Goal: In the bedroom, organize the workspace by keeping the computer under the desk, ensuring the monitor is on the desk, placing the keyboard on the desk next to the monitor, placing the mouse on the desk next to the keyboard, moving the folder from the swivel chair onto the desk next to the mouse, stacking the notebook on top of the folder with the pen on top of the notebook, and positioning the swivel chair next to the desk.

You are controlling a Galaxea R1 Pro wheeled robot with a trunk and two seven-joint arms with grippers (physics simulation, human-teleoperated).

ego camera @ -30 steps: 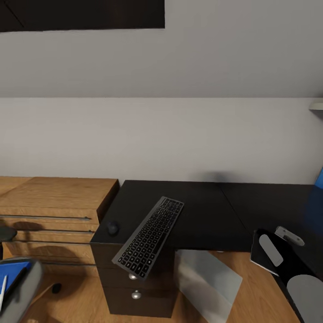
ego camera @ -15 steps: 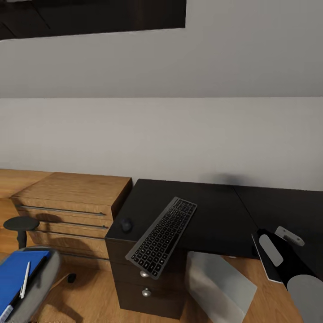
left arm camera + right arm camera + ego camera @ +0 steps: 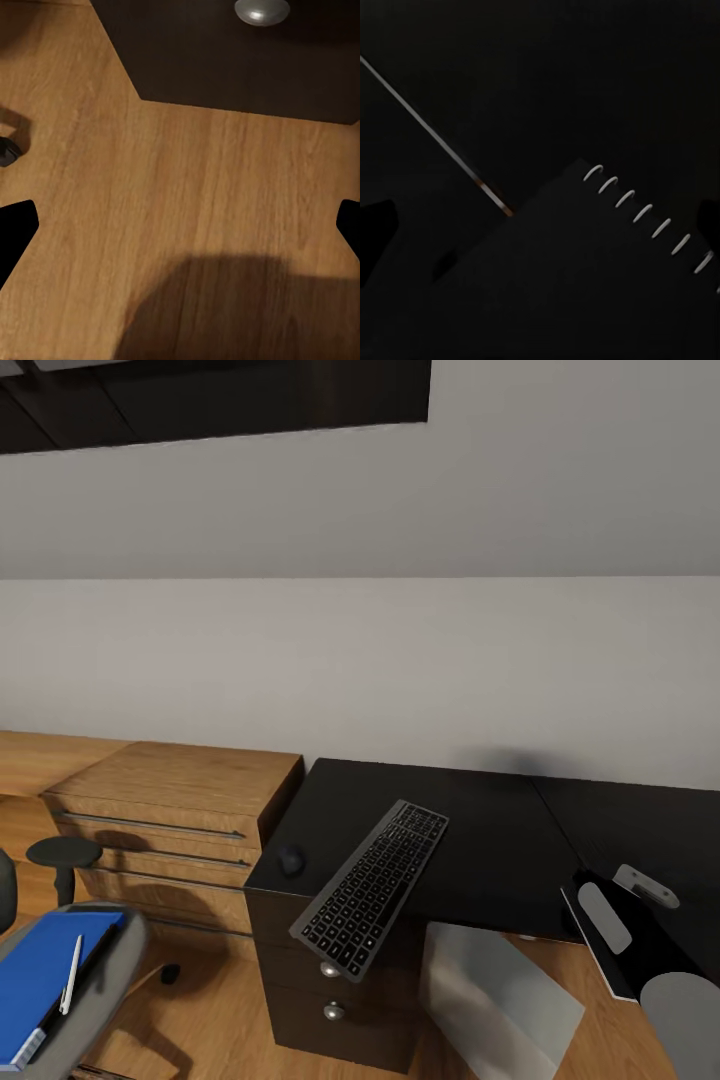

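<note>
The keyboard (image 3: 370, 888) lies slanted on the black desk (image 3: 480, 830), its near end overhanging the edge. The mouse (image 3: 291, 860) sits just left of it. Below the desk stands the light grey computer (image 3: 500, 1000). At the lower left, the swivel chair (image 3: 105, 985) carries the blue folder (image 3: 35, 975) with the white pen (image 3: 72, 973) on it. My right gripper (image 3: 540, 225) hangs open over the desk, above a corner of the spiral-bound notebook (image 3: 607, 285). Over the wooden floor (image 3: 187, 202) my left gripper (image 3: 180, 225) is open and empty. The monitor is out of view.
A wooden drawer chest (image 3: 170, 810) stands against the wall left of the desk. A dark cabinet with round knobs (image 3: 330, 1010) sits under the desk's left end. The swivel chair's black armrest (image 3: 62, 855) is near the chest.
The camera has turned left, so the whole scene slid right and more of the chair, folder and pen came into view. The things themselves have not moved.
</note>
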